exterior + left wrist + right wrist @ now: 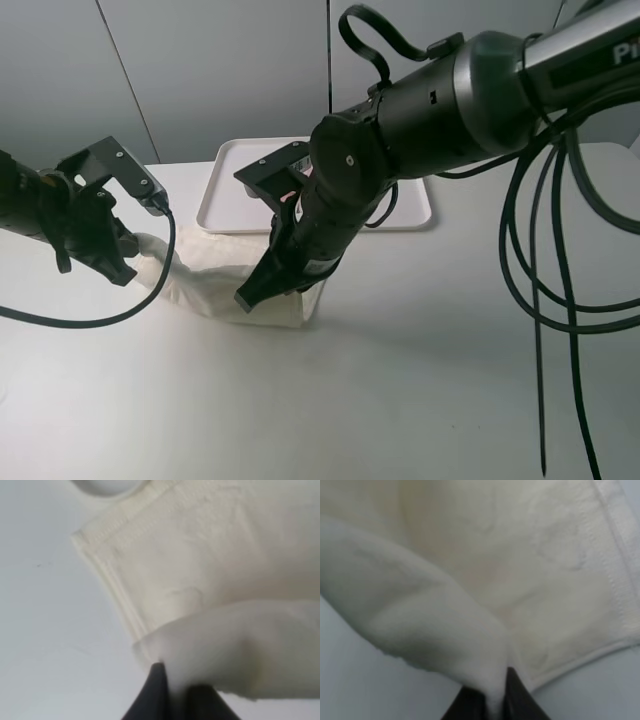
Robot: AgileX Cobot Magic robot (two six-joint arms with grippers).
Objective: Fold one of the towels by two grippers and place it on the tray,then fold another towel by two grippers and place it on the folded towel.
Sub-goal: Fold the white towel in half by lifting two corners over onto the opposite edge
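A: The table (420,380) is white, and grey wall panels (220,70) are standing behind it. What are the hands doing?

B: The left gripper (125,268) is pinching shut on a corner of the cream-white towel (215,285). The right gripper (248,297) is pinching shut on the other end. Cloth is bunching up between the black fingers of each one.

A: Why are both holding it?

B: I think they are folding it. With two corners pinched, the towel is staying stretched between them, so one half can go over the other. The wrist cameras are showing a sewn edge with layers lying under the lifted flap.

A: Where is the towel sitting?

B: It is sitting just in front of the tray (208,212), with its low part resting on the table.

A: Is the pink towel lying on the tray?

B: I cannot tell. The big right arm is covering the middle of the tray.

A: Is there room to move?

B: In front of the tray the table is looking wide and free. The left side of the tray is showing bare. The tray has a low rim, so the towel is probably needing a little lift to go over it. To the right of the tray, black cables (530,250) are hanging down, and they could get in the way.
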